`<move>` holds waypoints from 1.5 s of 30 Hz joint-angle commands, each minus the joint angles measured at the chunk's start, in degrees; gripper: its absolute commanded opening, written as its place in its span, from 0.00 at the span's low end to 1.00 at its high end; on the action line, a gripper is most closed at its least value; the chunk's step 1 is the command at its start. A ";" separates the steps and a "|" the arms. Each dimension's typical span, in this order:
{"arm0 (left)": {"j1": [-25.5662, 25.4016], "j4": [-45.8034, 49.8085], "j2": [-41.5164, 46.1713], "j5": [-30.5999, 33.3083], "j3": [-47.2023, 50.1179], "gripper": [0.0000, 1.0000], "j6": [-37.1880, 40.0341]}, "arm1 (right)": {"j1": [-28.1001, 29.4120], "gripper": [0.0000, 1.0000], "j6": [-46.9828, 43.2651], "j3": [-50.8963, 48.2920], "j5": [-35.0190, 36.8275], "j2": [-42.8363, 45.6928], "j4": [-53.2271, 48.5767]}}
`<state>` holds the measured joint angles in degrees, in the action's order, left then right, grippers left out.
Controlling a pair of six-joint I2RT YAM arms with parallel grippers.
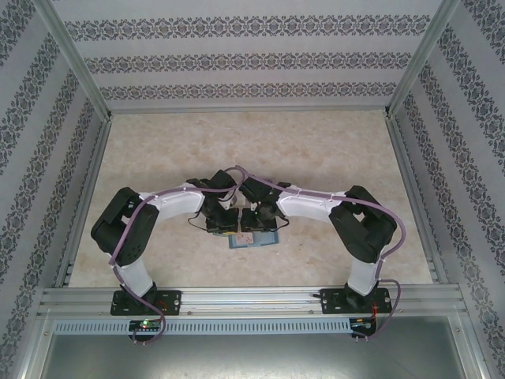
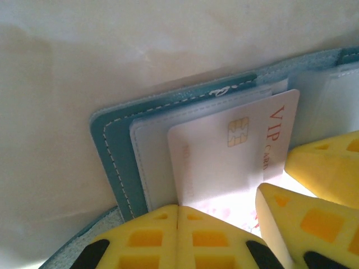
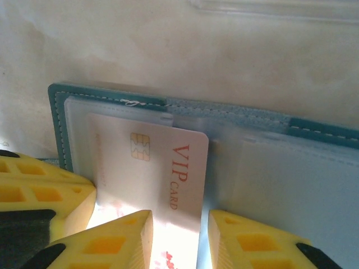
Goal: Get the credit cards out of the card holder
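The wallet (image 3: 56, 123) lies open by the middle of the table's (image 1: 158, 158) near edge, with a white card (image 3: 162, 162) half out of its clear pocket. The left gripper (image 2: 178, 224), fingers together, seems to pin the wallet, while the right gripper (image 3: 179, 218) stands with fingers apart astride the card's free end. An off-centre pinch or a clinging pocket could skew the card or drag the wallet loose.

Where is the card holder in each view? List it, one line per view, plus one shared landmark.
Top: card holder, a teal patch just below the picture's centre.
Left wrist: its teal stitched border runs up the left side and along the top.
Right wrist: the teal border stands at the left and runs along the top.
Landmark: the VIP card, sticking out of the holder in both wrist views.
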<state>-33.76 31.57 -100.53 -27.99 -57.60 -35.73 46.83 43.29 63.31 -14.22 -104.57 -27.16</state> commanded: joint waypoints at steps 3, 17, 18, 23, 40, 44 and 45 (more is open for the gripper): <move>-0.87 5.31 -2.61 3.46 -0.85 0.00 2.76 | -1.33 0.29 0.12 -3.23 -3.86 0.79 4.11; -0.88 5.92 -3.62 4.02 -0.90 0.00 2.90 | -4.03 0.26 4.55 -10.38 -13.29 7.15 15.81; -0.87 5.86 -3.70 3.99 -0.84 0.00 2.77 | -4.16 0.25 4.70 -10.64 -13.79 7.26 16.44; -0.89 5.87 -3.61 3.99 -0.97 0.00 2.77 | -4.50 0.22 5.91 -12.10 -14.51 7.53 18.81; -0.86 5.53 -3.42 3.89 -0.58 0.00 2.74 | -5.83 0.07 6.22 -15.05 -15.16 8.23 21.28; -0.87 5.60 -3.35 3.84 -0.65 0.00 2.77 | -6.25 0.05 5.37 -15.32 -14.28 9.66 19.63; -0.89 5.53 -3.32 3.85 -0.60 0.00 2.77 | -6.37 0.05 5.03 -15.32 -13.96 9.97 18.84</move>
<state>-33.80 33.85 -101.65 -27.59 -59.18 -34.22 40.97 49.45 48.73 -28.18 -96.57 -8.25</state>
